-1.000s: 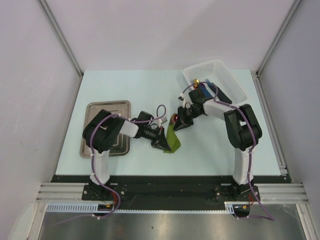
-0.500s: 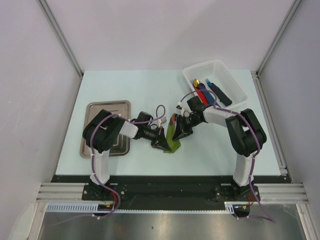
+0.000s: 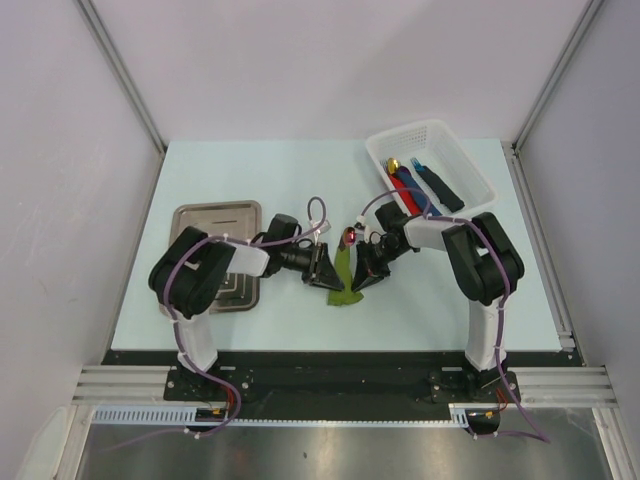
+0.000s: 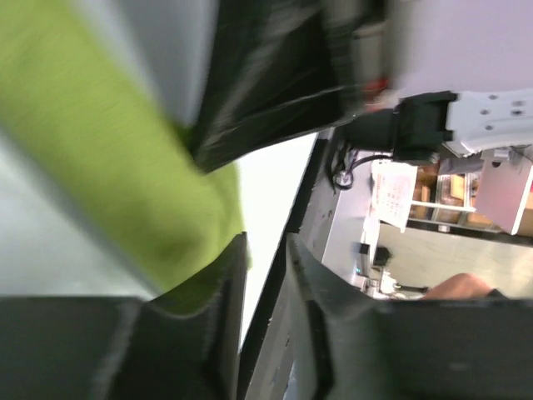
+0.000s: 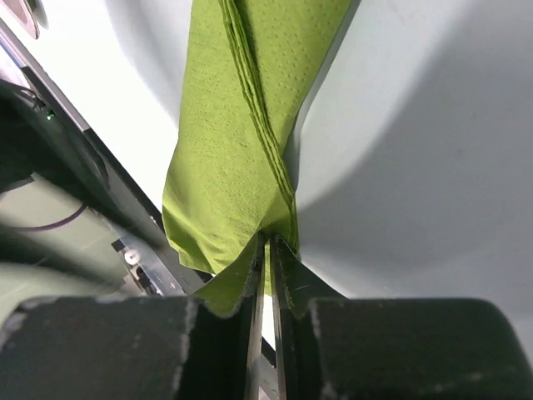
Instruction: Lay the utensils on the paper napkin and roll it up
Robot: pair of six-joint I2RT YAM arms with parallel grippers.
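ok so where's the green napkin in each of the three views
Top external: the napkin is mid-table, just below the picture's centre.
Left wrist: a blurred green mass across the left half.
Right wrist: it runs from top centre down into the right gripper, which is shut on it.
Shared landmark: the pale table beneath it.
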